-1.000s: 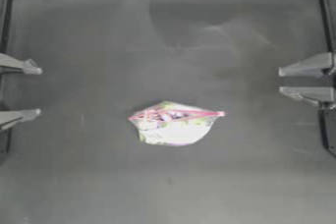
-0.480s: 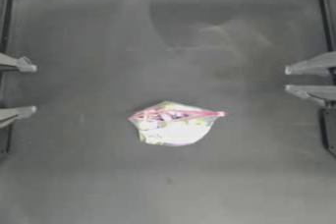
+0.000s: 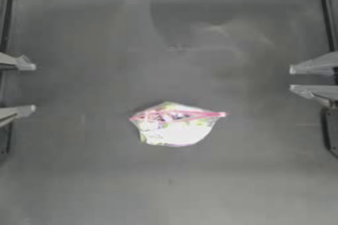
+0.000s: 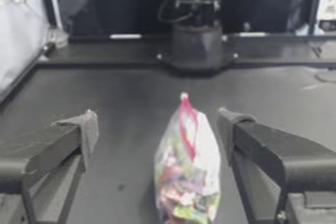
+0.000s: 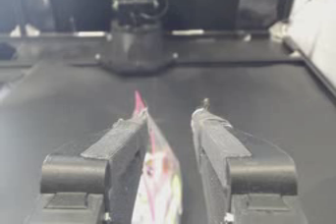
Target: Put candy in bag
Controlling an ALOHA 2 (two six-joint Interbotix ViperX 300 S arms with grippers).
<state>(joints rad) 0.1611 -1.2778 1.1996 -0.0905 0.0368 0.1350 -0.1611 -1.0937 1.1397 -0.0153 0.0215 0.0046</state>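
Centrally, bag, both hands apart

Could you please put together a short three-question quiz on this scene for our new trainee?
1. True or false: the bag lies on the table, apart from both grippers.
2. Which gripper has the wider gap between its jaws? A) the left gripper B) the right gripper C) both the same
3. Fill in: the seal strip along the bag's top edge is ____ in colour.

Key:
1. True. The bag sits near the table's middle, and both grippers are drawn back at the left and right edges.
2. A. Both are open, and the left gripper's jaws stand farther apart.
3. Pink-red.
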